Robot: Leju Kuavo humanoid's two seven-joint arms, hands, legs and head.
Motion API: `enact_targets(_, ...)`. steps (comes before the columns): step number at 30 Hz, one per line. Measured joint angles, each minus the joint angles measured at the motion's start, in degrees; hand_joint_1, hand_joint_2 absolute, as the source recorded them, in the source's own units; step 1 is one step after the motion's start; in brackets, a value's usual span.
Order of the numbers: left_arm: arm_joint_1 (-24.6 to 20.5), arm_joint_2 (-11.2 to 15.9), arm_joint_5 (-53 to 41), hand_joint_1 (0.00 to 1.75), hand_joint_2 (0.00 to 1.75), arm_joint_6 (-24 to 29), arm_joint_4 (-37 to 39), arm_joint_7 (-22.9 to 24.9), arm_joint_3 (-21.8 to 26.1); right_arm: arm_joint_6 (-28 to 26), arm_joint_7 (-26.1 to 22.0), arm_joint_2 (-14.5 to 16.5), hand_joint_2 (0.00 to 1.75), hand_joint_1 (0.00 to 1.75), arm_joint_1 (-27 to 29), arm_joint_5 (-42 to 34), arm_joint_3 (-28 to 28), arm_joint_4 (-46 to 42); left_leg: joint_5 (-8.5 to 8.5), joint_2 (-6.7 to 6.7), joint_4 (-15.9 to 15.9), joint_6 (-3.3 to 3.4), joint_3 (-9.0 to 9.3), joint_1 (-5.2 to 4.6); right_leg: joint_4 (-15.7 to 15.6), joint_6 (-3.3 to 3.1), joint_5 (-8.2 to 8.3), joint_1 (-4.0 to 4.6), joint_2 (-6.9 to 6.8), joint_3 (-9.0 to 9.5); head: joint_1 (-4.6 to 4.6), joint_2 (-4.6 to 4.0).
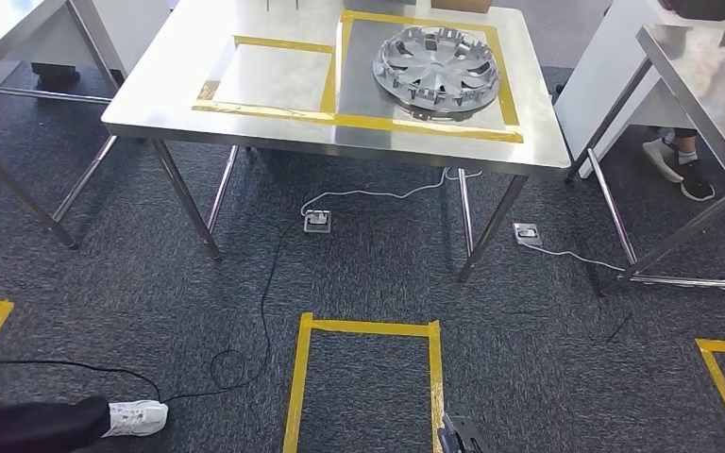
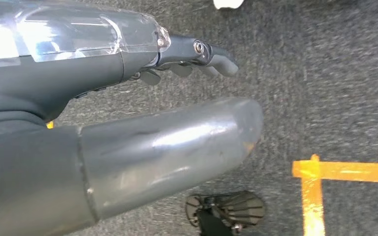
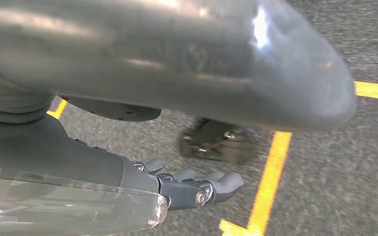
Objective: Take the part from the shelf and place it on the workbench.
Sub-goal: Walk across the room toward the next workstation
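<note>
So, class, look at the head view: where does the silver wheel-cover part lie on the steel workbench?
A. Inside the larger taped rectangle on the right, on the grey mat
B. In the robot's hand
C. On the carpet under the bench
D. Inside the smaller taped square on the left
A: the wheel cover rests on the grey mat within the larger yellow-taped rectangle on the workbench, while the smaller taped square holds nothing.

White sneaker (image 1: 138, 416), black cable (image 1: 266, 283) on grey carpet (image 1: 368, 274)

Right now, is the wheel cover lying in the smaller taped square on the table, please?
No, the wheel cover lies in the larger right-hand taped square of the table.
</note>
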Motion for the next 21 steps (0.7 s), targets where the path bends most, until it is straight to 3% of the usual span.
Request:
enact_targets(2, -0.13, 0.06, 0.00, 0.00, 0.00, 0.04, 0.00, -0.01, -0.32, 0.10, 0.73, 0.53, 0.00, 0.00, -0.13, -0.16, 0.63, 0.67, 1.93, 0.02, 0.11, 0.65, -2.35, -0.54, 7.75, 0.17, -5.77, -0.07, 0.13, -0.08, 1.00, 0.00)
enact_targets(3, -0.13, 0.09, -0.01, 0.00, 0.00, 0.03, 0.00, -0.01, -0.48, 0.13, 1.01, 0.72, 0.00, 0.00, -0.23, -0.42, 0.91, 0.97, 2.87, 0.05, 0.15, 0.82, -3.54, -0.90, 9.82, -0.16, -6.91, 0.01, 0.19, 1.02, 1.55, 0.00)
enact_targets(4, -0.12, 0.10, -0.01, 0.00, 0.00, 0.02, 0.00, 0.02, -0.62, 0.13, 1.19, 0.90, 0.00, 0.00, -0.34, -0.73, 1.14, 1.20, 3.76, 0.07, 0.18, 0.91, -4.62, -1.30, 9.23, -0.92, -6.49, 0.29, 0.29, 3.31, 2.00, 0.00)
enact_targets(5, -0.11, 0.02, -0.01, 0.00, 0.00, 0.02, 0.02, 0.05, -0.66, 0.10, 1.17, 0.92, 0.00, 0.00, -0.40, -0.92, 1.19, 1.30, 4.21, 0.11, 0.17, 0.91, -5.11, -1.51, 5.18, -1.98, -5.22, 0.78, 0.44, 6.18, 2.12, 0.00)
enact_targets(7, -0.07, -0.20, -0.01, 0.00, 0.00, 0.03, 0.05, 0.06, -0.73, 0.01, 1.03, 0.92, 0.00, 0.00, -0.57, -1.14, 1.25, 1.50, 5.19, 0.30, 0.12, 0.66, -5.75, -1.68, -2.59, -3.74, -4.38, 1.63, 0.55, 10.91, 2.05, 0.00)
enact_targets(9, -0.01, -0.31, -0.01, 0.00, 0.00, 0.04, 0.07, 0.05, -0.83, -0.08, 0.90, 0.95, 0.00, 0.00, -0.71, -1.29, 1.29, 1.72, 6.28, 0.58, -0.15, 0.03, -6.27, -1.41, -5.54, -4.36, -4.35, 2.12, 0.58, 12.04, 1.97, 0.00)
enact_targets(11, 0.07, -0.26, -0.01, 0.00, 0.00, 0.03, 0.07, 0.07, -0.89, -0.11, 0.85, 1.11, 0.00, 0.00, -0.73, -1.43, 1.33, 1.93, 6.24, 0.54, -0.23, -0.52, -6.93, -1.29, -6.93, -4.58, -2.82, 2.02, 0.63, 11.92, 2.34, 0.00)
enact_targets(12, 0.09, -0.22, -0.01, 0.00, 0.00, 0.03, 0.08, 0.07, -0.91, -0.14, 0.84, 1.23, 0.00, 0.00, -0.74, -1.44, 1.34, 2.02, 4.85, 0.37, 0.73, -0.74, -7.51, -1.27, -7.65, -4.68, -1.98, 1.86, 0.60, 11.74, 2.29, -0.01)
enact_targets(15, 0.07, -0.03, -0.01, 0.00, 0.00, 0.04, 0.09, 0.07, -0.97, -0.15, 0.83, 1.67, 0.00, 0.00, -0.83, -1.43, 1.38, 2.23, -2.62, -0.07, 9.56, -1.69, -10.10, -0.76, -7.86, -4.39, -0.65, 1.55, 0.38, 9.87, 1.18, -0.01)
enact_targets(16, 0.07, 0.06, -0.01, 0.00, 0.00, 0.04, 0.09, 0.07, -0.98, -0.15, 0.83, 1.80, 0.00, 0.00, -0.82, -1.43, 1.40, 2.29, -3.82, -0.08, 12.81, -2.08, -10.56, -0.53, -7.27, -4.12, -0.42, 1.47, 0.24, 8.98, 0.90, 0.00)
enact_targets(17, 0.08, 0.15, -0.01, 0.00, 0.00, 0.04, 0.09, 0.07, -0.98, -0.15, 0.83, 1.93, 0.00, 0.00, -0.82, -1.43, 1.42, 2.34, -3.75, -0.05, 14.94, -2.49, -10.43, -0.31, -6.53, -3.88, -0.24, 1.35, 0.07, 8.03, 0.74, 0.00)
enact_targets(18, 0.07, 0.25, -0.01, 0.00, 0.00, 0.04, 0.09, 0.07, -0.98, -0.15, 0.83, 2.02, 0.00, 0.00, -0.83, -1.44, 1.43, 2.39, -2.45, 0.01, 15.28, -2.92, -9.42, -0.05, -5.62, -3.65, -0.10, 1.13, -0.09, 6.98, 0.60, 0.00)
enact_targets(19, 0.05, 0.34, -0.01, 0.00, 0.00, 0.04, 0.09, 0.07, -0.98, -0.15, 0.83, 2.09, 0.00, 0.00, -0.87, -1.44, 1.44, 2.44, -0.72, 0.00, 13.86, -3.34, -7.63, 0.23, -4.64, -3.38, -0.05, 0.88, -0.10, 5.90, 0.52, 0.00)
enact_targets(21, -0.01, 0.42, 0.00, 0.00, 0.00, -0.02, 0.09, -0.06, -0.98, -0.15, 0.88, 2.13, 0.00, 0.00, -1.06, -1.51, 1.46, 2.56, -0.22, -1.96, 7.53, -3.99, -2.84, 0.77, -2.48, -2.41, -0.05, 0.43, 0.25, 3.66, 0.26, 0.00)
